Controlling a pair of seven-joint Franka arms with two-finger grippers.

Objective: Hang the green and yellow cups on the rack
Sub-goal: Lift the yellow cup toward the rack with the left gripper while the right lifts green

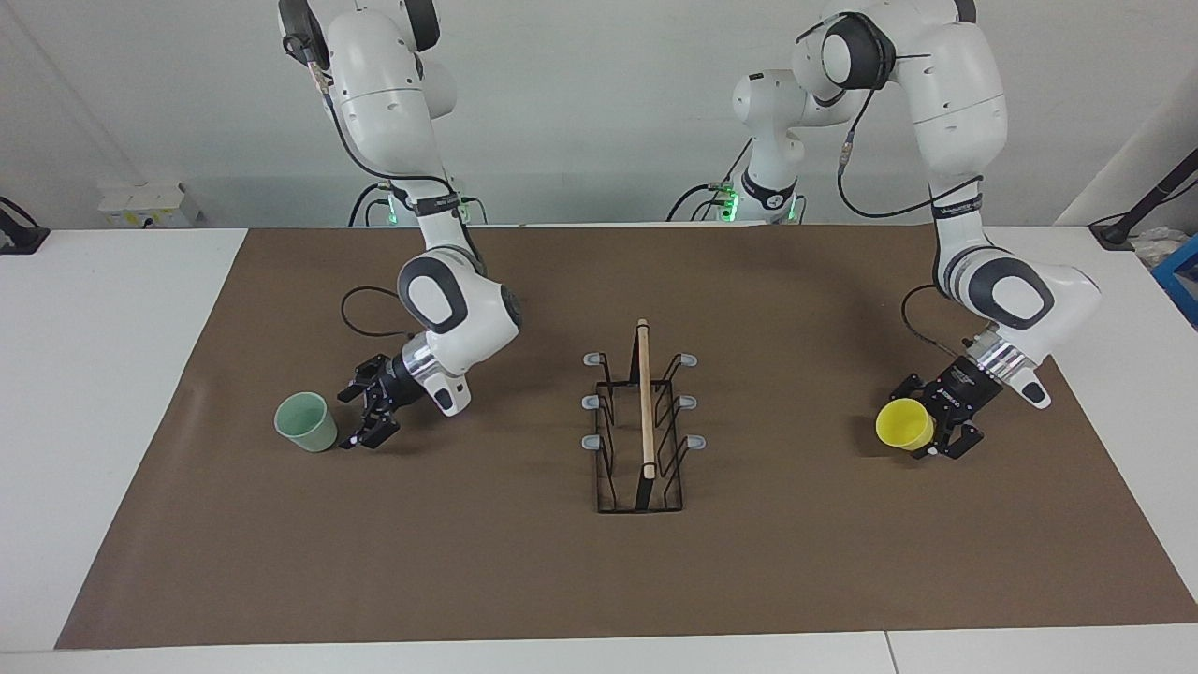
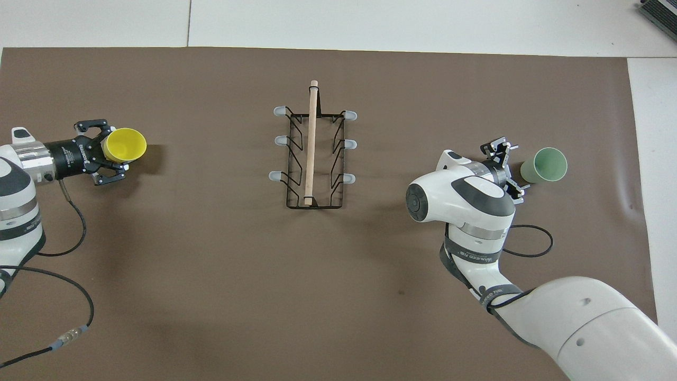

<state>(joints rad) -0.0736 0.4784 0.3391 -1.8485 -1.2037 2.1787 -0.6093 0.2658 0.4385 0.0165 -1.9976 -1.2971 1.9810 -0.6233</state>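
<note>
Left tool (image 1: 922,435): clenched on the yellow cup (image 1: 904,423), still low at its arm's worktop end.
Right tool (image 1: 367,418): released — just beside the standing green cup (image 1: 306,422).
Rack (image 1: 642,426): mid-worktop, prongs bare.
Tip: straddle the green cup's wall squarely before closing.

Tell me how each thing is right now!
Yellow cup: tilted, gripped in the left claw.
Green cup: upright on the mat, untouched.
Rack: standing mid-table, every prong bare.
Right claw: open, right beside the green cup.
</note>
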